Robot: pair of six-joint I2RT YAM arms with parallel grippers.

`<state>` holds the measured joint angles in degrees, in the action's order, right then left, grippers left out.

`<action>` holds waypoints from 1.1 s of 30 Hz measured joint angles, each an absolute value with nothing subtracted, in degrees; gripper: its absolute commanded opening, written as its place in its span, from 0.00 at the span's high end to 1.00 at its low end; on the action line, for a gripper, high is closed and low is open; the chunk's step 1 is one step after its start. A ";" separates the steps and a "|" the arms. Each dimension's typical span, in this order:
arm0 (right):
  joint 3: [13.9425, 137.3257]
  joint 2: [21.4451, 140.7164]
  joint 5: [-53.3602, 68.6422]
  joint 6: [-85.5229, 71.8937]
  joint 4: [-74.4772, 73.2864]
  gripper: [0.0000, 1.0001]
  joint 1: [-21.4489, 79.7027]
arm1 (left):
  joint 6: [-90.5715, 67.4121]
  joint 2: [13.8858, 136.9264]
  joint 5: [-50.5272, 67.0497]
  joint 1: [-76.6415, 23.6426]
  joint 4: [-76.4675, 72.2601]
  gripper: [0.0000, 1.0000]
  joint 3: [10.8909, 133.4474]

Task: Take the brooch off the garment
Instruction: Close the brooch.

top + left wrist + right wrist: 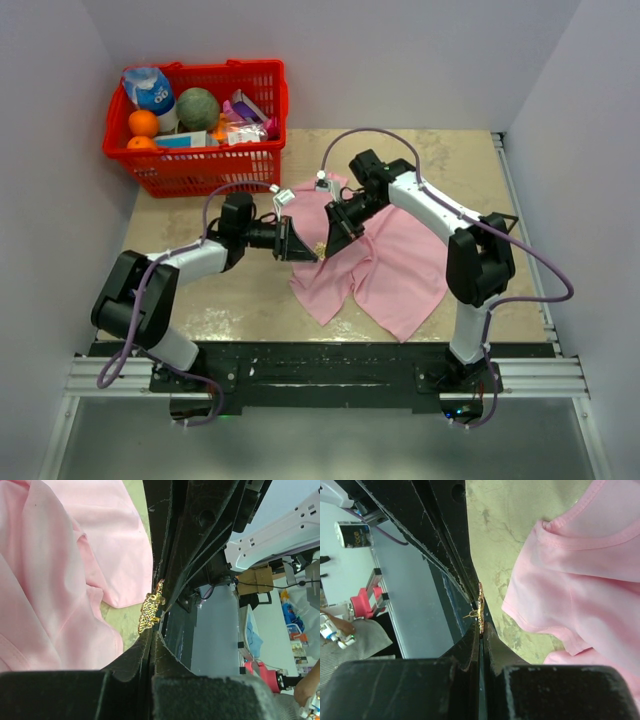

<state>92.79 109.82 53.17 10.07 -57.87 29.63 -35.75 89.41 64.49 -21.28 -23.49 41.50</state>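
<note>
While both arms meet tip to tip above the garment (390, 260), the brooch (150, 611) hangs nipped between them, seemingly clear of the cloth and above the worktop (230, 290). The left pincer (297, 243) and right pincer (338, 228) each look closed narrow on it. Removal seems nearly done. Next, one pincer should release so the other can carry the pin aside.

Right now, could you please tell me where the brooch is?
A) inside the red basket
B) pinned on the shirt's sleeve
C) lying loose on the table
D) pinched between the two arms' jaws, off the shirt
D: the brooch sits pinched where the left jaws and the right jaws meet, and the right wrist view shows bare table between it and the pink shirt.
</note>
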 measured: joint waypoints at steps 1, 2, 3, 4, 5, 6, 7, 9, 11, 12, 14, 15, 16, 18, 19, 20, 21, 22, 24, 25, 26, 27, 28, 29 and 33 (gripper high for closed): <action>92.73 109.82 53.12 10.17 -57.89 1.00 29.61 | -35.29 89.30 64.29 -21.26 -22.70 1.00 41.52; 92.42 109.84 53.10 10.41 -57.84 1.00 29.52 | -34.74 89.12 63.96 -21.21 -21.58 1.00 41.52; 92.09 109.86 53.17 10.79 -58.11 1.00 29.30 | -33.78 88.82 63.13 -21.15 -19.99 1.00 41.52; 91.66 110.00 53.28 11.27 -58.46 1.00 29.15 | -33.01 88.38 62.17 -20.99 -18.13 1.00 41.50; 91.35 110.30 53.36 11.68 -59.00 1.00 28.95 | -32.21 88.05 61.60 -20.80 -16.97 1.00 41.45; 91.15 110.98 53.60 12.16 -59.35 1.00 28.67 | -31.46 87.48 60.82 -20.49 -15.46 1.00 41.34; 91.07 111.87 53.91 12.69 -59.64 1.00 28.38 | -30.74 87.11 60.49 -20.25 -14.35 1.00 41.32; 90.96 114.72 55.07 13.96 -60.12 1.00 27.79 | -29.63 86.19 59.48 -19.92 -12.45 1.00 41.08; 90.91 118.06 56.23 15.40 -60.82 1.00 27.40 | -28.77 85.12 58.76 -19.88 -11.03 1.00 40.32; 90.56 120.22 57.06 16.27 -61.12 1.00 27.20 | -28.56 84.64 58.50 -19.88 -10.79 1.00 39.70; 88.68 123.79 58.50 17.30 -61.14 1.00 27.00 | -28.34 84.18 58.19 -19.90 -10.61 1.00 38.50; 87.66 125.05 58.87 17.52 -61.25 1.00 26.98 | -28.36 84.18 58.00 -19.90 -10.55 1.00 37.95; 86.08 126.72 59.66 17.58 -61.19 1.00 26.94 | -28.40 84.23 57.74 -19.88 -10.44 1.00 37.47; 83.46 129.25 60.23 16.71 -60.47 1.00 26.79 | -28.58 84.49 57.34 -19.90 -10.24 1.00 36.77; 82.56 130.06 60.53 16.10 -59.81 1.00 26.68 | -28.93 84.79 57.19 -19.90 -10.24 1.00 36.69; 81.60 130.78 60.86 15.16 -58.74 1.00 26.55 | -29.21 85.38 57.01 -19.90 -10.48 1.00 36.69; 81.03 131.13 61.82 14.90 -57.23 1.00 26.33 | -29.54 86.26 56.73 -20.03 -10.92 1.00 36.69; 80.97 131.15 62.52 13.80 -56.01 1.00 26.17 | -29.87 87.29 56.42 -20.16 -11.22 1.00 36.71; 81.03 131.55 62.96 11.68 -53.21 1.00 25.69 | -30.48 89.76 55.29 -20.99 -11.38 1.00 36.86; 81.06 131.94 63.79 11.11 -51.81 1.00 25.41 | -30.79 91.18 54.70 -21.71 -11.38 1.00 37.17; 81.01 132.42 64.42 10.72 -50.43 1.00 25.17 | -30.92 92.42 54.22 -22.48 -11.31 1.00 37.56; 80.90 132.77 65.32 10.07 -48.90 1.00 24.97 | -31.00 94.26 53.45 -23.81 -11.29 1.00 38.26; 80.38 132.86 66.30 9.02 -47.51 1.00 24.77 | -31.03 95.42 53.01 -24.64 -11.29 1.00 38.74; 79.53 132.70 67.16 7.88 -46.04 1.00 24.60 | -31.07 96.79 52.29 -25.74 -11.27 1.00 39.38; 76.95 131.70 68.97 3.90 -41.01 1.00 24.14 | -31.81 99.68 50.59 -28.14 -11.60 1.00 40.32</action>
